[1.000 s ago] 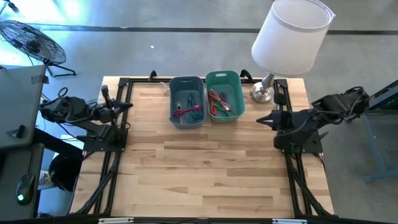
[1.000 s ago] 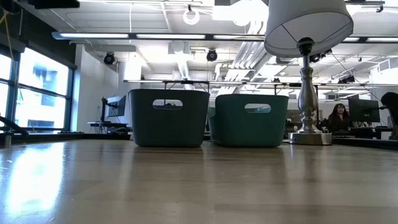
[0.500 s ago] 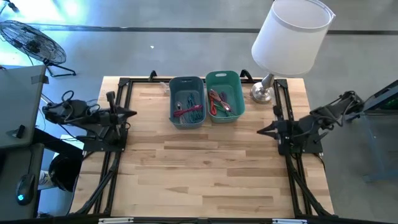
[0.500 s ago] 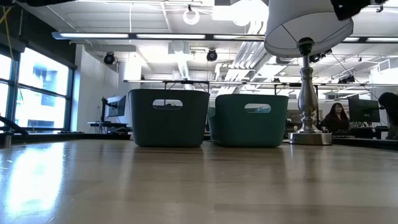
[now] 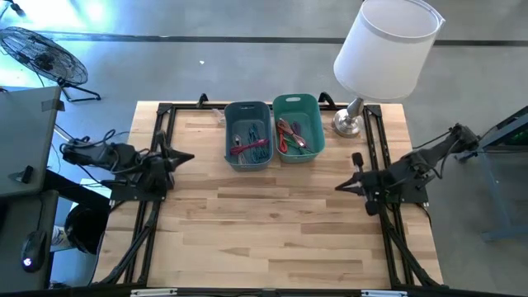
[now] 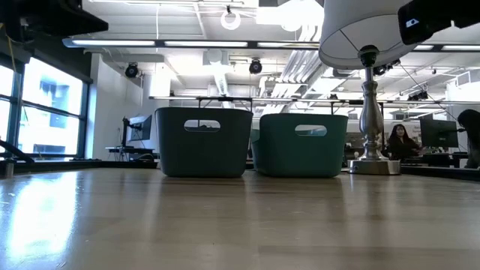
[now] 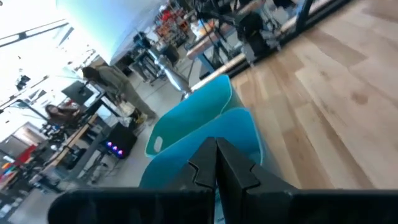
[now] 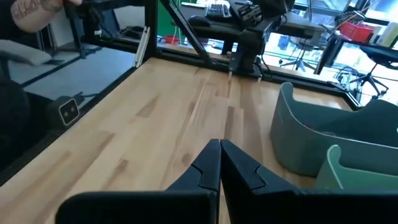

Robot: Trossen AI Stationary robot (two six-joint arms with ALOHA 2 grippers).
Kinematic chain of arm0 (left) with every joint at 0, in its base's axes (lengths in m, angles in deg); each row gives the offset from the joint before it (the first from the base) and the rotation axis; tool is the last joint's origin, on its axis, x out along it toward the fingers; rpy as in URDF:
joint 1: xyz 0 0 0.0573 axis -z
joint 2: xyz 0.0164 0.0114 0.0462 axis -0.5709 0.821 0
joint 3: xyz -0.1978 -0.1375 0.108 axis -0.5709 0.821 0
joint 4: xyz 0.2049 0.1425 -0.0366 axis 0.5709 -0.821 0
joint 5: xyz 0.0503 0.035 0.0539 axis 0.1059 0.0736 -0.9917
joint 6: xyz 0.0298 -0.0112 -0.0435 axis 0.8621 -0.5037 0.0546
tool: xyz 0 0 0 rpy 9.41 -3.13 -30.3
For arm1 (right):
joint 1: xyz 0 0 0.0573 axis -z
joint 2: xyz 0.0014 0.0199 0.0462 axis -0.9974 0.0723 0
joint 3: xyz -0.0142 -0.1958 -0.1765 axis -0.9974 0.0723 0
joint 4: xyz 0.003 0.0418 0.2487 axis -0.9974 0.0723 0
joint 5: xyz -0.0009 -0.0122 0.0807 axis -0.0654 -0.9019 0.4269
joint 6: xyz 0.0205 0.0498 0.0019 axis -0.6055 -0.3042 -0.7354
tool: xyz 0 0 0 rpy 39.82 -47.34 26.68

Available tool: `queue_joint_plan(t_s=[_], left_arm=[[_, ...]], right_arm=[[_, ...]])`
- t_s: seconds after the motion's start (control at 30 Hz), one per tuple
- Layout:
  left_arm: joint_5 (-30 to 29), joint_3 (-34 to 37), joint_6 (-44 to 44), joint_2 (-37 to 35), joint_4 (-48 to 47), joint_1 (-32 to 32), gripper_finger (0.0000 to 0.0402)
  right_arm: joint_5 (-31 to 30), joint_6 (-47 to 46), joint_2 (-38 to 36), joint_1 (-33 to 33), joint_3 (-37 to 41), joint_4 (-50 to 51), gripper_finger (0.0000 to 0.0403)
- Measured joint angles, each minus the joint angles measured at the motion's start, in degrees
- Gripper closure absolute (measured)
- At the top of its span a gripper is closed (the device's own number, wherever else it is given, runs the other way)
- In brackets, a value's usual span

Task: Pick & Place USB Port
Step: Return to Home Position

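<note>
Step in hand, as judged: park both arms w/o disturbing anything. The left gripper (image 5: 186, 157) sits at the left edge of the table (image 5: 272, 231), tips pointing inward, jaws pressed together w/ nothing btwn them. The right gripper (image 5: 339, 187) sits at the right edge, likewise closed tight and empty. To do it well, each arm should fold outward along its own side, tips above the wood, no sweep toward the bins. The right arm esp. needs room from the lamp (image 5: 385, 49) at the far right corner, whose shade overhangs that side.

Containers: blue bin (image 5: 249, 165) and green bin (image 5: 299, 157) stand upright side by side at the far middle, touching or nearly so. The blue bin holds a pink cable (image 5: 250, 148) and a bundle of teal cables. The green bin holds a tangle of cables (image 5: 290, 136), reddish and green strands. No cable lies on the wood, so sorting looks done.
</note>
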Motion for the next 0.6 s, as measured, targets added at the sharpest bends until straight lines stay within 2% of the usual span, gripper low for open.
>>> queue_joint_plan(t_s=[0.6], left_arm=[[3.3, 13.5, -5.1, -5.7, 8.3, 0.0, 0.0401]], right_arm=[[0.9, 0.0, 0.0, 0.0, 12.8, -18.4, 0.0403]])
